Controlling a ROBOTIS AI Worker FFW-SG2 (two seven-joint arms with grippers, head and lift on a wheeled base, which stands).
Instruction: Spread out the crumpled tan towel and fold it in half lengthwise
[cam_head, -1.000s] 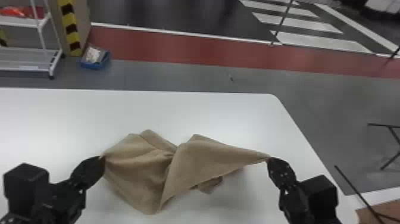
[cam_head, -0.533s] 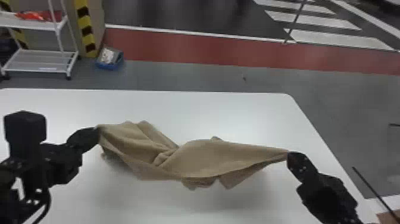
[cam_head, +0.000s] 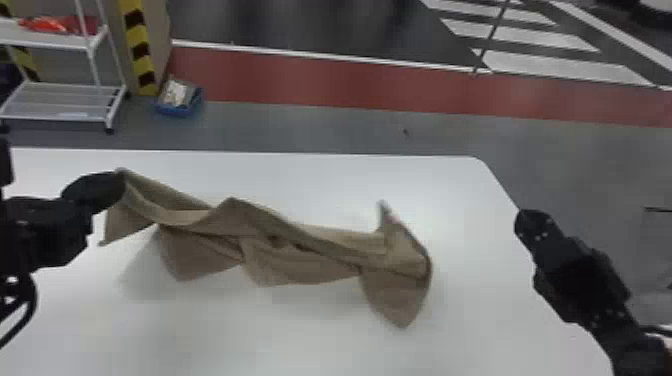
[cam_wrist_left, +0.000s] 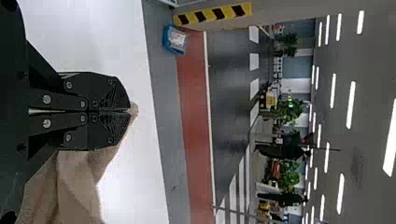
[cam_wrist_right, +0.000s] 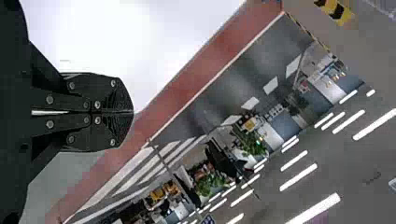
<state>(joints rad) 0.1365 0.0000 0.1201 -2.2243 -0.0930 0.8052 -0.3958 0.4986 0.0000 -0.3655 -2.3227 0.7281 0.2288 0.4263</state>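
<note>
In the head view my left gripper (cam_head: 120, 182) holds a corner of the tan towel (cam_head: 300, 252) at the left, raised over the table. The towel stretches rightward in loose, crumpled folds; its right end hangs free, with one corner sticking up. My right gripper (cam_head: 525, 217) is over the table's right edge, well apart from the cloth. The left wrist view has the left gripper (cam_wrist_left: 130, 111) shut on the towel (cam_wrist_left: 77, 186), a small tip poking out past its fingers. In the right wrist view the right gripper (cam_wrist_right: 132, 112) is shut with nothing between its fingers.
The white table (cam_head: 280, 335) lies beneath the towel, its rounded far right corner near the right arm. Beyond it on the floor are a blue bin (cam_head: 180, 100) and a white wire shelf (cam_head: 65, 100).
The towel's right corner has come out of my right gripper and sprung leftward, while that gripper has moved right. My left gripper has moved away from the robot with its corner.
</note>
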